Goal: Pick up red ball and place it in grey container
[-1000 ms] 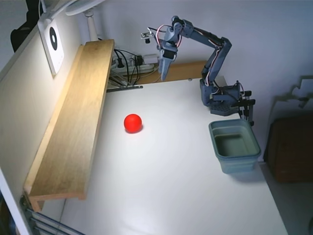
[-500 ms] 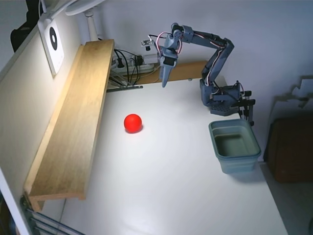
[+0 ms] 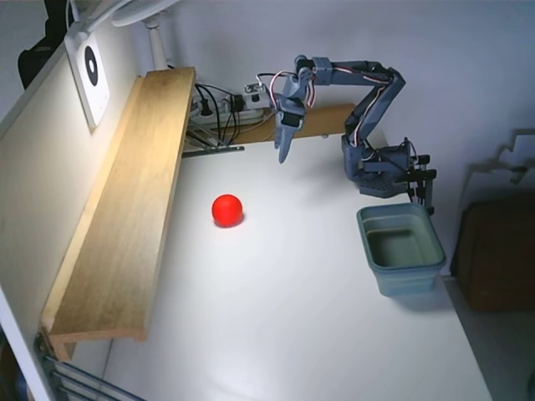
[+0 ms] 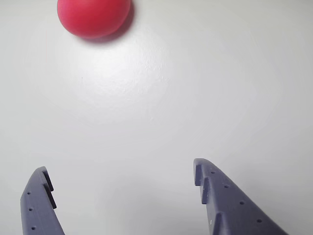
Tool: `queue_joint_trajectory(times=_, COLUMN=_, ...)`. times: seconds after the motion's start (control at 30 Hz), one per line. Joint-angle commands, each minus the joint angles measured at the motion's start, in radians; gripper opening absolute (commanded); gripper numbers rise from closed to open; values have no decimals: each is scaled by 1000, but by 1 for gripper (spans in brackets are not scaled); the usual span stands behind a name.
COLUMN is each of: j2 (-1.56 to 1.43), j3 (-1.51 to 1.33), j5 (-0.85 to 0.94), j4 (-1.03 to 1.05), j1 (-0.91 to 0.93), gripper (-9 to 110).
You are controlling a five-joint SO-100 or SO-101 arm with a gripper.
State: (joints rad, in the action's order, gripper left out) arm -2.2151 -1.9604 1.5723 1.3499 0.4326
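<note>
Fingers (image 4: 122,196) spread wide, empty, hanging above bare worktop (image 3: 318,334). Ball (image 3: 226,210) rests on worktop, untouched, well apart from fingers (image 3: 282,157): in fixed view it lies down-left of tips; in wrist view ball (image 4: 93,17) sits at top edge, left of gap centre. Judgement: reach must go forward and slightly left, then descend. Container (image 3: 401,248) near arm base, right side of fixed view, well apart from ball, appears empty.

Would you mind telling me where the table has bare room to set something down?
The widest bare patch lies between the red ball, the wooden shelf and the grey container, running to the near edge. It is crowded at the back, around the cables and arm base.
</note>
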Motion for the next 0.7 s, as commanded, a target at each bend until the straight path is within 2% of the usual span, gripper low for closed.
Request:
queue_joint_trajectory(times=0.0, j2=-49, j3=-44, j5=-2, j4=-43, j1=18, gripper=38)
queue_joint_trajectory(times=0.53, j2=-80, j3=-230, j5=-2, j4=-198, j1=18, gripper=38)
queue_joint_trajectory(times=0.67, j2=92, j3=-163, j5=-2, j4=-303, j1=18, gripper=38)
